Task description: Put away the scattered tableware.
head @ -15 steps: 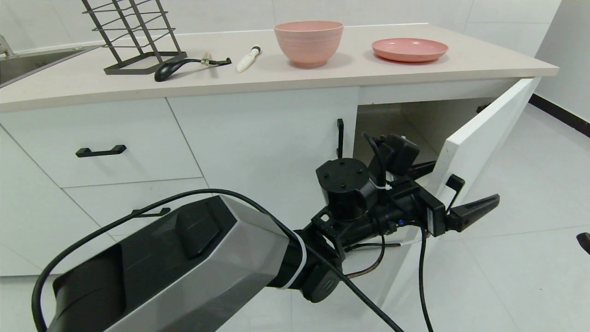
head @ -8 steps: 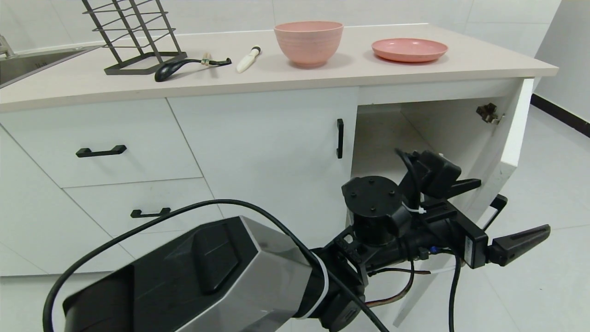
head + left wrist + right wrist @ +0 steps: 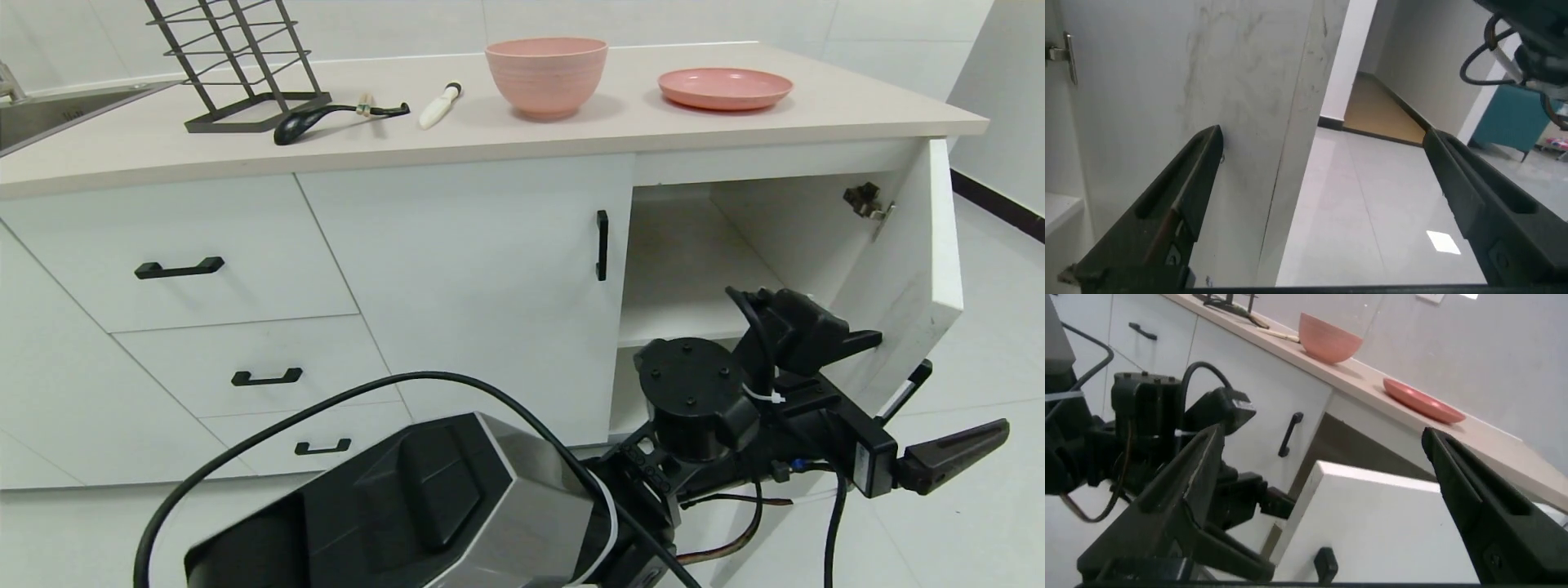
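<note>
A pink bowl (image 3: 546, 73) and a pink plate (image 3: 725, 86) stand on the countertop, with a black spoon (image 3: 306, 121) and a white-handled utensil (image 3: 439, 104) to their left. Below the plate, the white cupboard door (image 3: 906, 269) stands wide open. My left gripper (image 3: 939, 384) is open and straddles the door's free edge by its black handle (image 3: 914, 385). In the left wrist view that gripper (image 3: 1323, 139) has the door edge (image 3: 1298, 122) between its fingers. My right gripper (image 3: 1323, 439) is open and holds nothing; beyond it lie the bowl (image 3: 1329, 336), plate (image 3: 1423, 402) and door (image 3: 1388, 531).
A black wire dish rack (image 3: 241, 65) and a sink (image 3: 49, 110) sit at the counter's left. Drawers with black handles (image 3: 178, 267) are at the cabinet front's left. Inside the open cupboard is a bare shelf (image 3: 686, 310). White floor tiles (image 3: 996, 343) spread to the right.
The cupboard door has swung from half open to wide open. My left gripper moved right and lower along with the door's edge, and the cupboard's inside now shows.
</note>
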Controlling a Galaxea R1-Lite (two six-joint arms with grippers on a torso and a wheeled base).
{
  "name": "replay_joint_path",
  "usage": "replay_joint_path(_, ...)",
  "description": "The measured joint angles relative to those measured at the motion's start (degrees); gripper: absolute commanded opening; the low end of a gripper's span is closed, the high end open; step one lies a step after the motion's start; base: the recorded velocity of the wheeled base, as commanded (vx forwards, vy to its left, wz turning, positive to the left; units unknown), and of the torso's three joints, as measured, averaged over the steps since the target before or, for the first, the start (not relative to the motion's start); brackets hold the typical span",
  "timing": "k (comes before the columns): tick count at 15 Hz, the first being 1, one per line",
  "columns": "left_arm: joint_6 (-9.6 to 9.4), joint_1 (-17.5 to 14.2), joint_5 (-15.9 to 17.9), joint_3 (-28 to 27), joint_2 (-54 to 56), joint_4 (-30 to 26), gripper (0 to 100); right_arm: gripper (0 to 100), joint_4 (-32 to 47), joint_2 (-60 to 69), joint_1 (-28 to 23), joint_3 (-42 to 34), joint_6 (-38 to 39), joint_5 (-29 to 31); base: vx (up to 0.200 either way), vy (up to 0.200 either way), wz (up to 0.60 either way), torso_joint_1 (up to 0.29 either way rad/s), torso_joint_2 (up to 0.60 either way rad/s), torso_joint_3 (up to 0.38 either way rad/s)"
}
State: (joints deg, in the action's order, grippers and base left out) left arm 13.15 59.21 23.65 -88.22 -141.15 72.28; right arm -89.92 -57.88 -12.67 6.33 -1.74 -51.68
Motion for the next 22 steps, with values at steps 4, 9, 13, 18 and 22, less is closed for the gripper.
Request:
replay_joint_path(4, 0.20, 1.3, -0.3, -3.3, -2.4, 0.7, 100, 100, 0.0, 0.5, 0.0, 1.6, -0.3, 0.0, 0.000, 0.000, 0.00, 0.000, 0.00, 0.000)
replay_joint_path(9, 0.20, 3.9, -0.3, -8.6, -5.8, 0.8, 100, 100, 0.0, 1.2, 0.0, 5.0, -1.0, -0.4, 0.000, 0.000, 0.00, 0.000, 0.00, 0.000)
replay_joint_path(13, 0.22, 4.9, -0.3, -12.0, -8.1, 0.6, 100, 100, 0.0, 2.3, 0.0, 7.5, -1.3, -0.6, 0.000, 0.000, 0.00, 0.000, 0.00, 0.000)
replay_joint_path(18, 0.28, 6.7, -0.1, -16.0, -10.4, 0.5, 100, 100, 0.0, 3.7, 0.1, 9.5, -1.8, -1.0, 0.000, 0.000, 0.00, 0.000, 0.00, 0.000)
replay_joint_path(22, 0.34, 9.2, 0.1, -25.0, -15.0, -1.7, 100, 100, 0.0, 4.9, 0.1, 9.8, -2.0, -2.0, 0.000, 0.000, 0.00, 0.000, 0.00, 0.000)
